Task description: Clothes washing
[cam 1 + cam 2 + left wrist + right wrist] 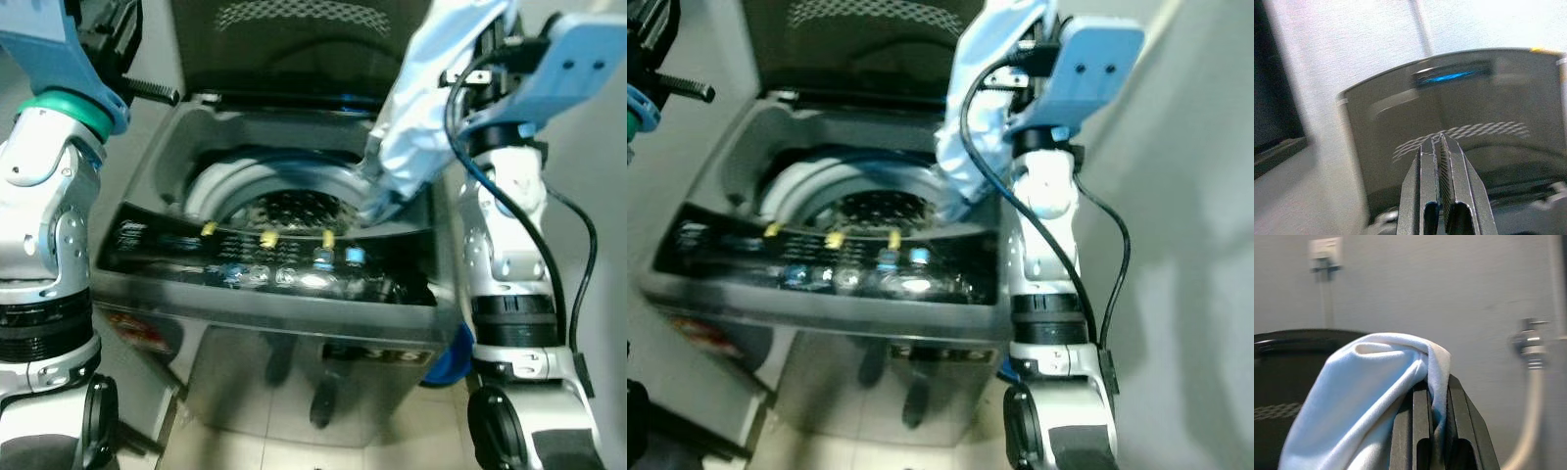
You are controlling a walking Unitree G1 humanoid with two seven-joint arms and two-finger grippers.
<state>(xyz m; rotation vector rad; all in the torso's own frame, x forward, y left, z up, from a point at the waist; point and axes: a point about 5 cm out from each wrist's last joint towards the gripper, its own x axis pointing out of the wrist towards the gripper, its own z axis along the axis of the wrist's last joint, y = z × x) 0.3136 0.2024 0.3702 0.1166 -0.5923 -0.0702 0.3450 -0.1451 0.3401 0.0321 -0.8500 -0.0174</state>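
A soft, pale blue-white cloth garment [1366, 396], smooth and loosely folded, hangs from the right gripper [1437, 396], whose ribbed black fingers are clamped on it, its lower end draping over the front right rim of the drum. Below stands a grey top-loading washing machine [284, 323] with a perforated metal drum [284, 211], glossy dark control panel [265, 269] and raised tinted lid [1459, 112]. The left gripper [1438, 147] points at that lid, fingers pressed together on nothing.

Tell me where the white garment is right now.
The white garment hangs from the right gripper, whose jaws are shut on it, on the robot's right over the open washing machine, its lower end reaching the drum's right rim.
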